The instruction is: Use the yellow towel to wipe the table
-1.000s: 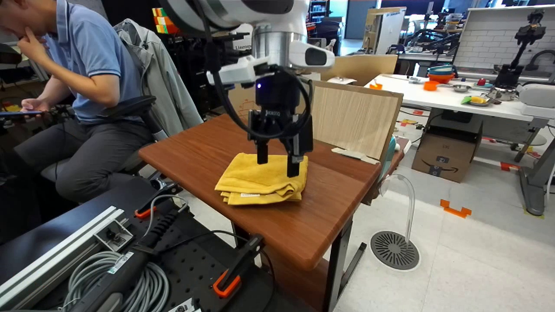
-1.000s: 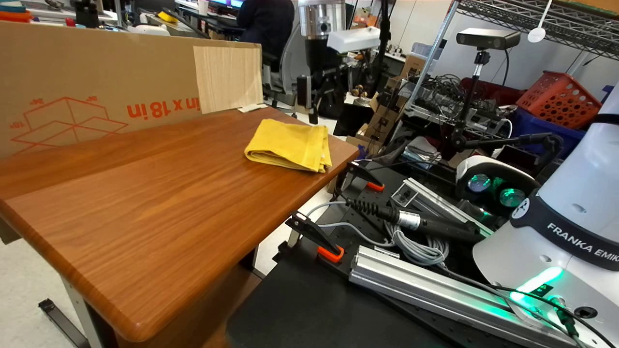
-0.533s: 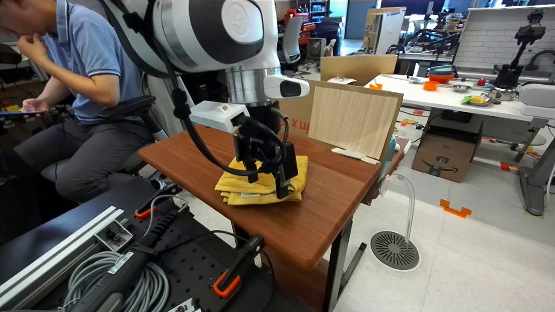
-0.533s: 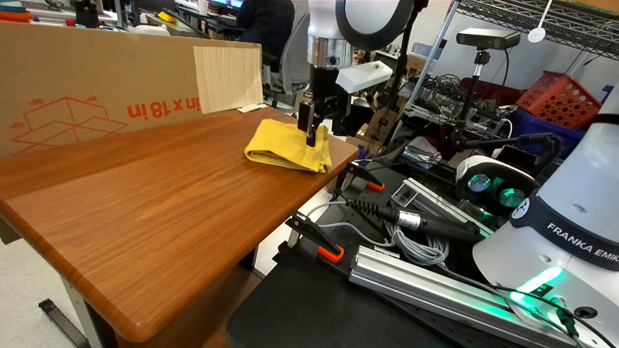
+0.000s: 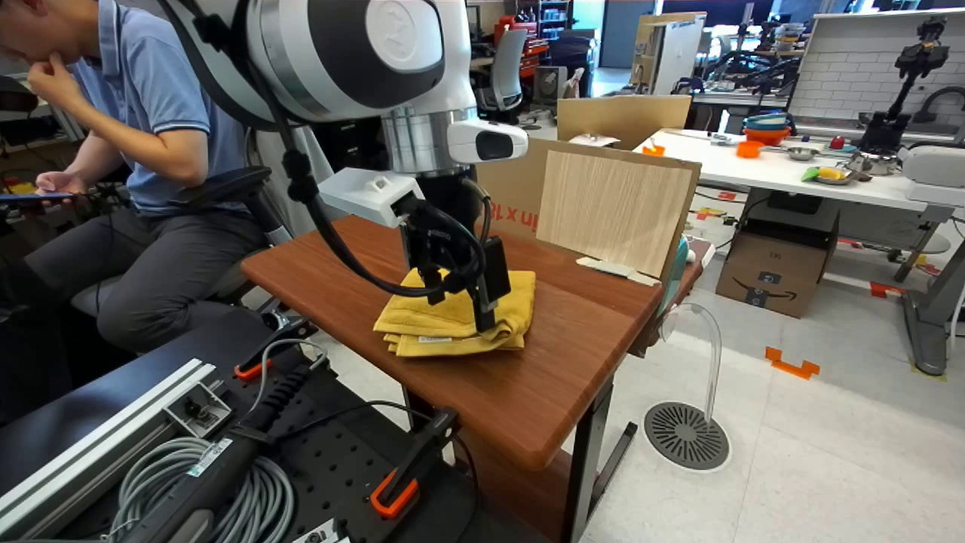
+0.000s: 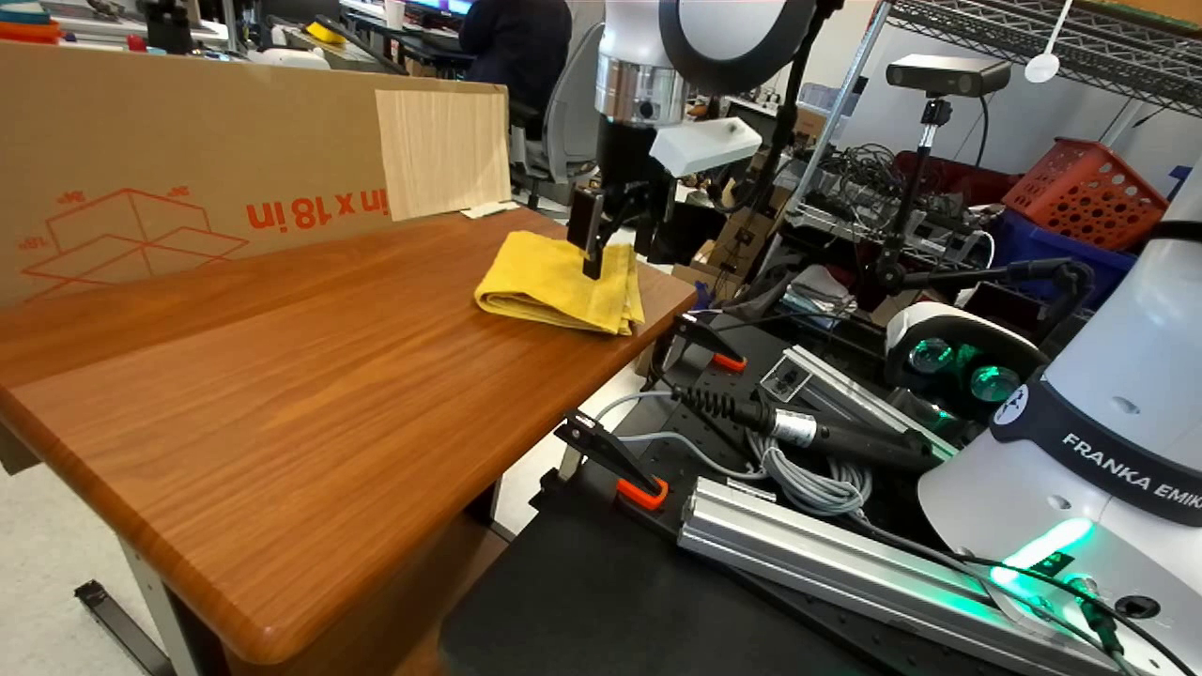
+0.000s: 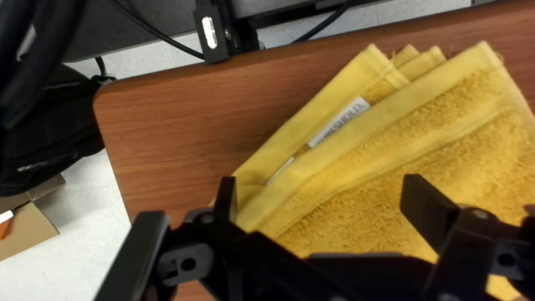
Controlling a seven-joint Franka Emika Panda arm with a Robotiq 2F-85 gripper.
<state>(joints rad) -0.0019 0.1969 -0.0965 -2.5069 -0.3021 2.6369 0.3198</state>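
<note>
Close to one end of the table (image 6: 282, 422), by the edge facing the robot's base (image 6: 1052, 498), the yellow towel (image 7: 393, 150) lies flat in several folded layers, a white label (image 7: 339, 121) showing between two of them. Folded like this it makes a thick pad, which should suit both a pinch and a wiping stroke. Over it the gripper (image 7: 324, 198) points down with its jaws wide apart; in the wrist view one fingertip sits at the towel's corner by bare wood, the other above the fluffy pile, and no cloth is bunched up between them. Whether either tip presses on the fabric I cannot tell. The wide span looks meant to gather plenty of cloth, so the step in hand is probably the grasp; the next move likely calls for catching more than the top layer, or the towel may unfold when dragged. Farther out, a black-and-orange clamp (image 6: 610, 457) reaches from the black bench (image 6: 582, 582) to the table's edge, likely so the top won't shift under rubbing. Along the opposite edge stands a cardboard sheet (image 6: 188, 141) with a wood-grain panel (image 6: 444, 150) against it, perhaps as a barrier.
</note>
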